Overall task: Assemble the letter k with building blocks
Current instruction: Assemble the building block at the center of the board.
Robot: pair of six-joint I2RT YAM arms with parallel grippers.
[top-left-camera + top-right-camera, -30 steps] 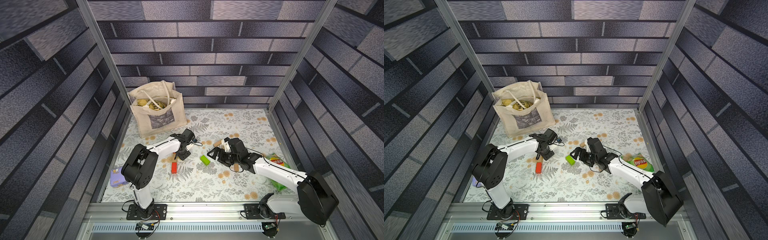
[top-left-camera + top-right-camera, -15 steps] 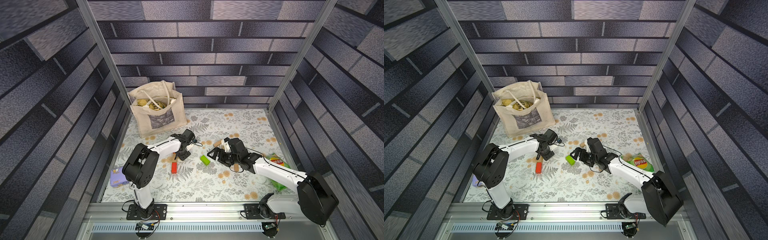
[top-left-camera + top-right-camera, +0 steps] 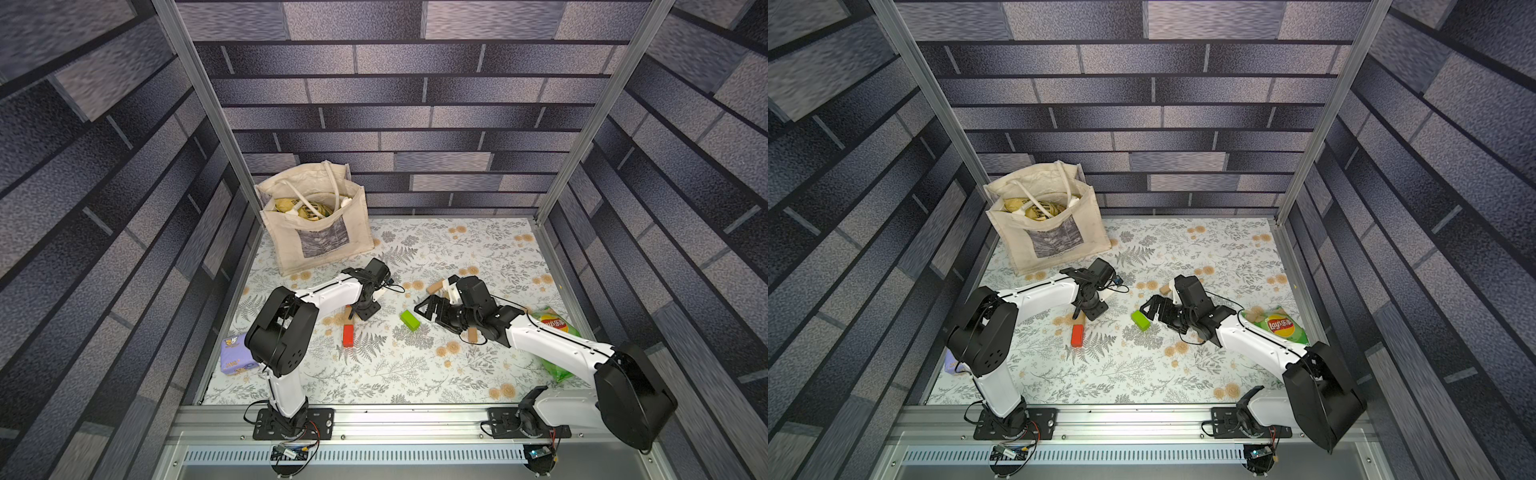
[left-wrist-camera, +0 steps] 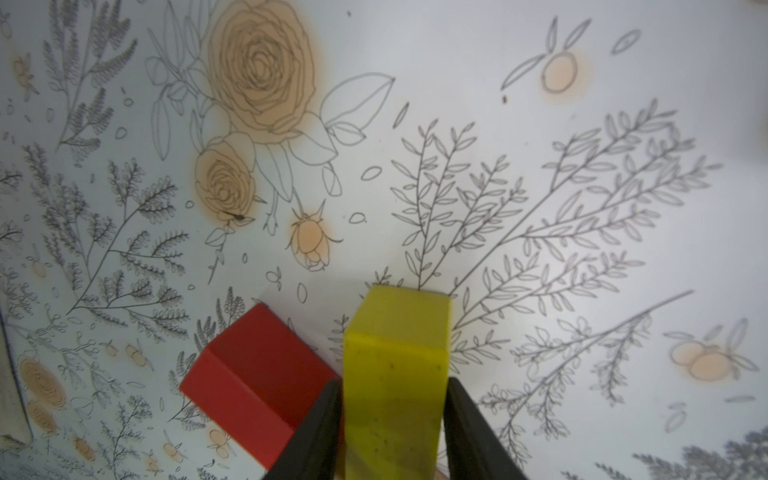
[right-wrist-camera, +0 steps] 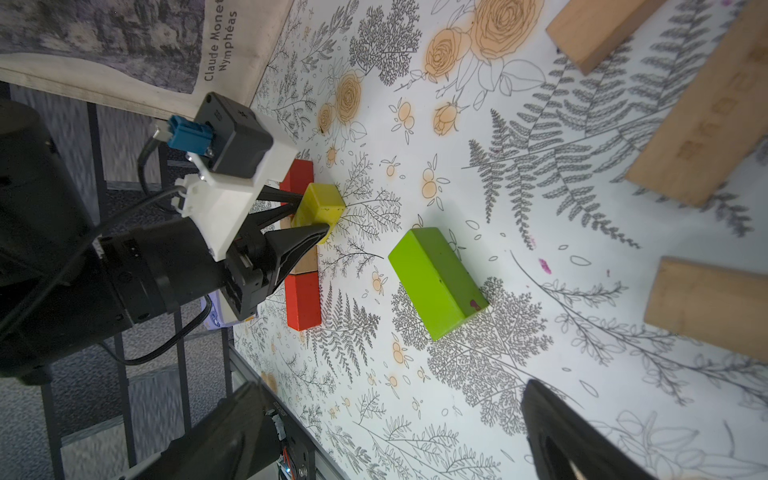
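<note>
In the left wrist view my left gripper (image 4: 392, 386) is shut on a yellow block (image 4: 397, 357), one black finger on each long side. The block slants away from a red block (image 4: 257, 365) beside it. The right wrist view shows a straight row of red block (image 5: 297, 176), tan block (image 5: 305, 259) and red block (image 5: 303, 303), with the yellow block (image 5: 320, 203) branching from it, low at the mat. A green block (image 5: 436, 282) lies loose to the right. My right gripper (image 5: 392, 390) hangs open and empty near the green block (image 3: 410, 321).
Tan blocks (image 5: 706, 120) lie past the green one, and others (image 3: 436, 286) (image 3: 473, 334) lie by the right arm. A canvas tote bag (image 3: 320, 232) stands at the back left. A purple tissue pack (image 3: 235, 353) is at the left edge and a chips bag (image 3: 552, 328) at the right.
</note>
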